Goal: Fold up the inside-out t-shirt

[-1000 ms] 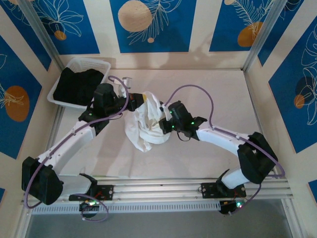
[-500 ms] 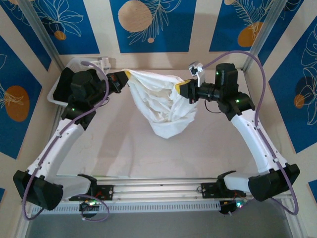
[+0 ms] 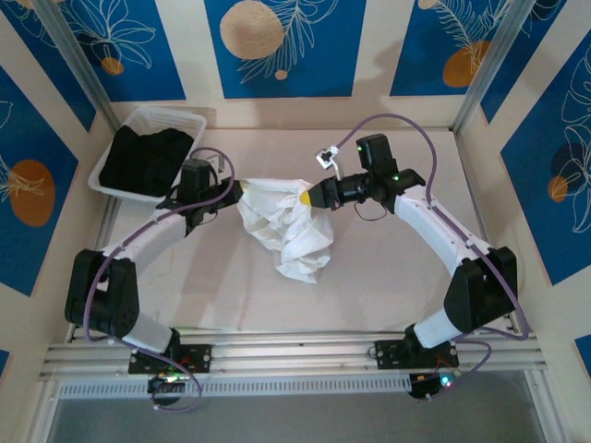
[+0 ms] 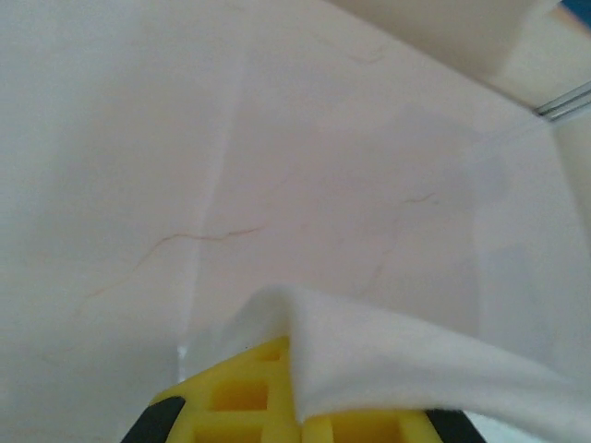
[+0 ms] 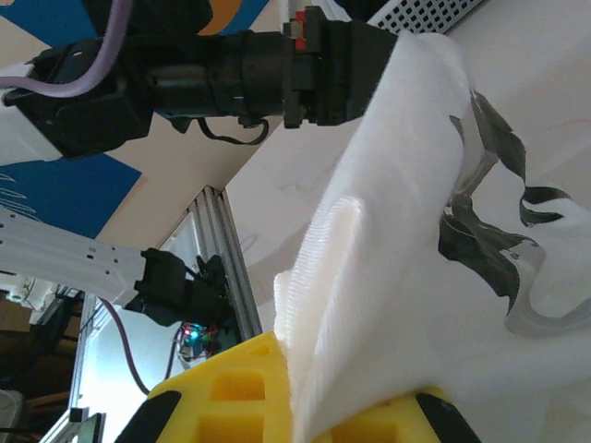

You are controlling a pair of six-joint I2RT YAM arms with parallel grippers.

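Observation:
The inside-out t-shirt [image 3: 286, 221] is a white crumpled bundle hanging between my two grippers over the middle of the table, its lower end trailing down to the surface. My left gripper [image 3: 238, 191] is shut on the t-shirt's left top edge; in the left wrist view the white cloth [image 4: 416, 360] drapes over the yellow fingers [image 4: 240, 397]. On the right top edge my right gripper [image 3: 307, 197] is shut, with a ribbed hem [image 5: 323, 277] coming out between its yellow fingers [image 5: 231, 397].
A white plastic basket [image 3: 189, 125] holding a black garment [image 3: 143, 159] stands at the back left, close behind the left arm. The pale table [image 3: 416, 277] is walled by blue-patterned panels, with an aluminium rail [image 3: 295, 346] along the near edge.
Both grippers, each holding the t-shirt, spread wide apart and high half a second ago. Now they have come down and closer together, and the t-shirt hangs bunched again.

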